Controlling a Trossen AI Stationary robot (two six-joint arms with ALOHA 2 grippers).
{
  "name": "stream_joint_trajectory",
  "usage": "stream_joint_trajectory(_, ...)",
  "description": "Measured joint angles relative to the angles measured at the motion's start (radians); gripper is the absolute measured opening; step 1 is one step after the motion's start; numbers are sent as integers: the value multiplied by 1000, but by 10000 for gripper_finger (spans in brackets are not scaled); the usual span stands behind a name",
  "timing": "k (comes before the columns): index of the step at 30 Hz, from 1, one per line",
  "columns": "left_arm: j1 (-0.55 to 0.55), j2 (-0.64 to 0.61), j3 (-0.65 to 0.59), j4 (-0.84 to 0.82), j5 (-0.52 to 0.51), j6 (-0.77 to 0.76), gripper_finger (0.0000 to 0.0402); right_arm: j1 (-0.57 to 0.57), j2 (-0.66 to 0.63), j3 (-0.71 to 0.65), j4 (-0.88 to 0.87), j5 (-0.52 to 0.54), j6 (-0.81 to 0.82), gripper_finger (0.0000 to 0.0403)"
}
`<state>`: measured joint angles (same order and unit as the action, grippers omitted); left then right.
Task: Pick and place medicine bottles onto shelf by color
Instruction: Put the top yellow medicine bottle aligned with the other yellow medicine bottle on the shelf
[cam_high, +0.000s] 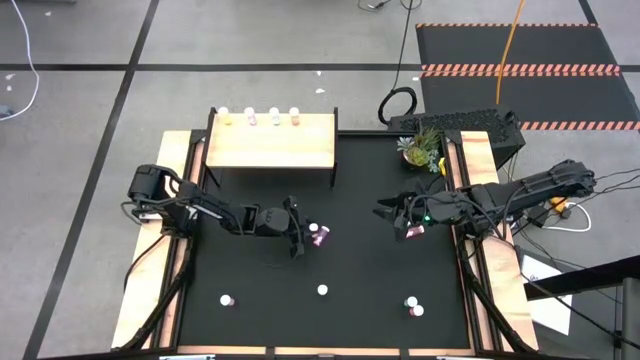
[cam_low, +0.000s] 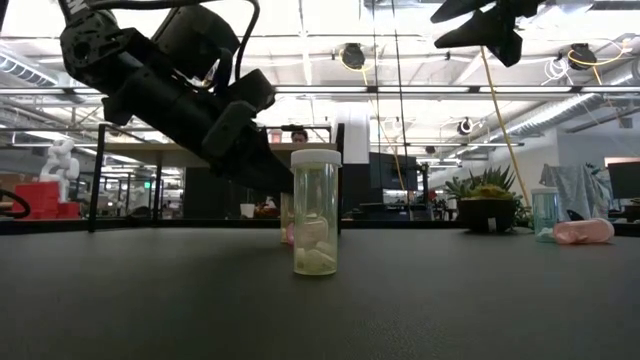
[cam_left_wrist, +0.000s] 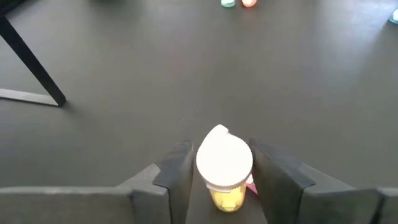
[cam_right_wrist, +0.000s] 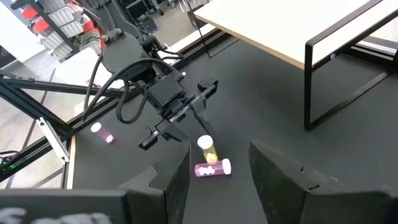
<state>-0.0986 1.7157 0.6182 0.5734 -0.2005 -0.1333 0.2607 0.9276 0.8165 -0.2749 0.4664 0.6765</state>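
A yellow-bodied medicine bottle (cam_left_wrist: 224, 165) with a white cap stands upright on the black table, mid-table (cam_high: 313, 228). My left gripper (cam_left_wrist: 221, 174) is open around it, one finger close on each side, and a thin gap shows beside the cap. A magenta bottle (cam_right_wrist: 212, 168) lies on its side just next to it. The light-wood shelf (cam_high: 270, 142) stands at the far left with several bottles (cam_high: 262, 117) along its far edge. My right gripper (cam_right_wrist: 217, 168) hangs open and empty, raised over the table's right part (cam_high: 405, 215).
Loose bottles stand near the front edge: one at the left (cam_high: 227, 299), one in the middle (cam_high: 322, 290), two at the right (cam_high: 413, 305). A potted plant (cam_high: 420, 148) sits at the far right. The shelf's black leg (cam_left_wrist: 31, 62) stands beyond my left gripper.
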Motion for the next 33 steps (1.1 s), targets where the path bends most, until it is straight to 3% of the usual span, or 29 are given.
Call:
stream_joint_trajectory(5, 0, 0, 0, 0, 0, -10, 125, 0, 0, 0, 0, 0, 0, 155)
stream_joint_trajectory(12, 0, -65, 40, -60, -19, -71, 129, 0, 0, 0, 0, 0, -6, 155)
stream_joint_trajectory(23, 49, -520, 193, -780, -233, -87, 131, -66, 0, 0, 13, -32, -87, 155)
stream_joint_trajectory(30, 199, -838, 204, -1040, -424, -97, 131, -162, 0, 0, 16, -118, -158, 155)
stream_joint_trajectory(33, 314, -921, 204, -1117, -449, -56, 131, -208, 0, 0, 16, -158, -186, 155)
